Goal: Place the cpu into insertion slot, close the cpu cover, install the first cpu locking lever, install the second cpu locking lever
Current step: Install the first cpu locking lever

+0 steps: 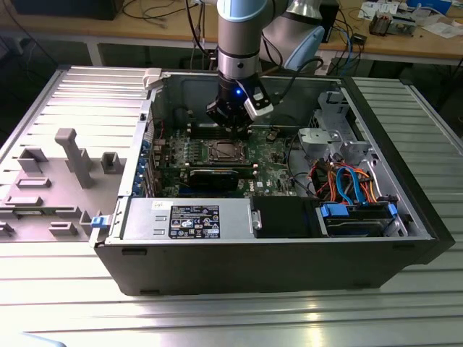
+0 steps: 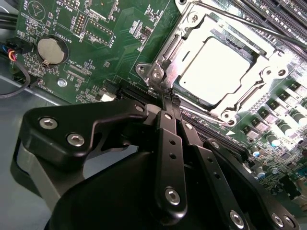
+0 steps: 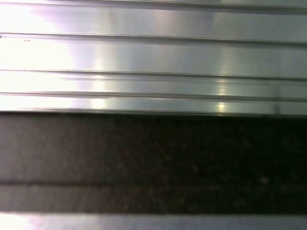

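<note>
Reading across the second wrist view from its left, the tool (image 2: pixel 169 103), fingers pressed together and gripping nothing, noses at the socket corner, with the cpu (image 2: pixel 221 71) seated under the lowered cpu cover (image 2: pixel 189 36); judged step: a locking lever, needing a precise hooking push.

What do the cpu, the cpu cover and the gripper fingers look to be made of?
The cpu: bright silver-grey metal top, it seems; smooth, flat and glaring under the light.
The cpu cover: thin stamped metal, probably steel, with a shiny bare finish and crisp reflective edges.
The gripper fingers: matte black, likely coated metal or hard plastic, joined by silver screws.
</note>
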You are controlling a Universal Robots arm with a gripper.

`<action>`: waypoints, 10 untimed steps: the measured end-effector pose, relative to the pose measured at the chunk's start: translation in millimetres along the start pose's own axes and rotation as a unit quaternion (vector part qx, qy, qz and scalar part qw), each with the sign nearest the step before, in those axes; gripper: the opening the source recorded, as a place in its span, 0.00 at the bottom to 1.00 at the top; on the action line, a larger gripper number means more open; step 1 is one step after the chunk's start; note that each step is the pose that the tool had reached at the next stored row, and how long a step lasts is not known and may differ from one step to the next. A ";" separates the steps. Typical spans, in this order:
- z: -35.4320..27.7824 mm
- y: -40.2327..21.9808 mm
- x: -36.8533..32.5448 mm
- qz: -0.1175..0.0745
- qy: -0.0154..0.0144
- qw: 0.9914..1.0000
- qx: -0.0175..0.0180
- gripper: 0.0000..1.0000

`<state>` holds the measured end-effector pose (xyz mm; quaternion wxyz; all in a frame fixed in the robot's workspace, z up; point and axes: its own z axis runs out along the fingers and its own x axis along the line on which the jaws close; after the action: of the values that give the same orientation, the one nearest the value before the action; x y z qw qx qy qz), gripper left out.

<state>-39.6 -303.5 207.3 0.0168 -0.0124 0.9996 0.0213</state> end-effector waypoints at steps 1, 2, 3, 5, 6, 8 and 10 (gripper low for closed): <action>0.1 0.1 0.0 0.000 0.000 1.000 0.000 0.11; 0.1 0.1 0.0 0.000 0.000 1.000 0.000 0.11; 0.1 0.1 0.0 0.000 0.000 1.000 0.000 0.11; 0.4 0.1 0.0 0.000 0.000 1.000 0.001 0.11; 0.4 0.1 0.0 0.000 0.000 1.000 0.002 0.11; 0.7 0.0 0.0 0.000 0.000 1.000 0.003 0.11; 0.9 0.1 -0.1 0.000 0.000 1.000 0.004 0.11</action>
<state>-39.5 -303.4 206.4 0.0168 -0.0124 0.9996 0.0175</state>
